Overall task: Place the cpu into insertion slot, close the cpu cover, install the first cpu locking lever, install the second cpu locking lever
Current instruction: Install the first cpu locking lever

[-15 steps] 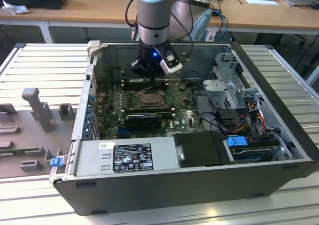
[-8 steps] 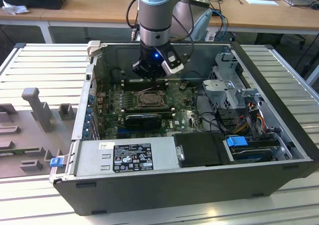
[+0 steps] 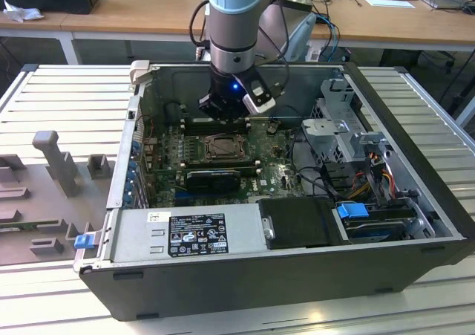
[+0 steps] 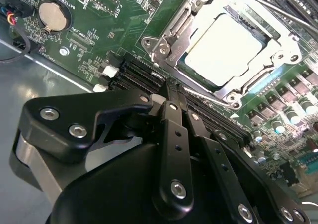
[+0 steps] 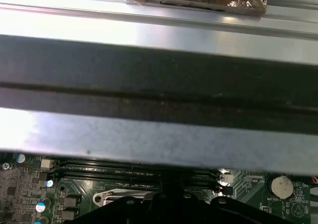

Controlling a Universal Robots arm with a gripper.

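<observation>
Insertion slot [image 5: 130, 198] mostly hidden behind tool [image 5: 171, 204]; cpu cover [image 4: 278, 35] cut off by edge.

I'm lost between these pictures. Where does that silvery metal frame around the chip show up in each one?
Exterior view: the cpu cover sits mid-motherboard, nearer the camera than the gripper.
Second wrist view: it frames the pale cpu, beyond the gripper.
First wrist view: a silvery corner shows beside the gripper.
Shared landmark: the long black memory slots alongside it.

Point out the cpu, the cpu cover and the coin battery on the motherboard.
cpu [image 4: 223, 47], second wrist view: centre of its pale metal top.
cpu cover [image 4: 171, 44], second wrist view: silvery frame edge beside the chip.
coin battery [image 4: 52, 15], second wrist view: middle of its round face.
</observation>
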